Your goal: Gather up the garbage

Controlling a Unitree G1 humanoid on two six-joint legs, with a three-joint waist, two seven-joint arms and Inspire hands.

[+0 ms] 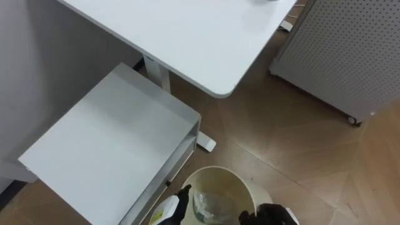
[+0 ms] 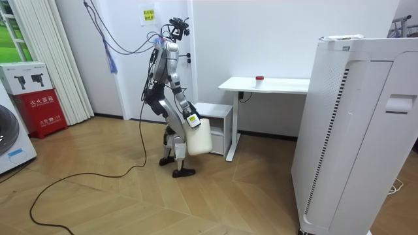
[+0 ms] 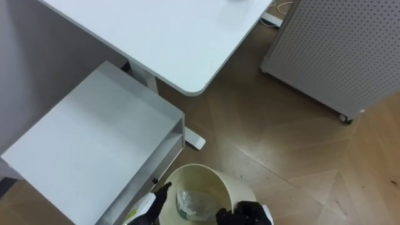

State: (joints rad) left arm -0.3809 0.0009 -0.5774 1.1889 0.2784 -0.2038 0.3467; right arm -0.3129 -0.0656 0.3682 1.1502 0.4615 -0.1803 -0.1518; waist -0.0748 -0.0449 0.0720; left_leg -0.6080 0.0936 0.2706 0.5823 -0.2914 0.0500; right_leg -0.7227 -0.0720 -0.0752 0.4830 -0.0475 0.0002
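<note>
- Left eye view: a white desk [image 1: 187, 37] and a low white cabinet [image 1: 119, 144] stand ahead, with a perforated white unit [image 1: 344, 56] to the right.
- Below, a cream bin [image 1: 215, 170] sits between the left hand [image 1: 177, 206] and the right hand [image 1: 269, 215]. The right hand holds the bin's rim; I cannot tell the left hand's hold. Crumpled clear garbage [image 1: 211, 205] lies inside the bin.
- Room view: the robot stands beside the cabinet with the bin before its legs. A small red object [image 2: 259, 78] lies on the desk.

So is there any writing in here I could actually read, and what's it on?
Nothing here reads clearly enough to quote.
Red box: white characters, too small to read.
Wall sign: too small to read.
Sticker on the washer: blurred.
Tag on the left hand: print too small to read.
</note>
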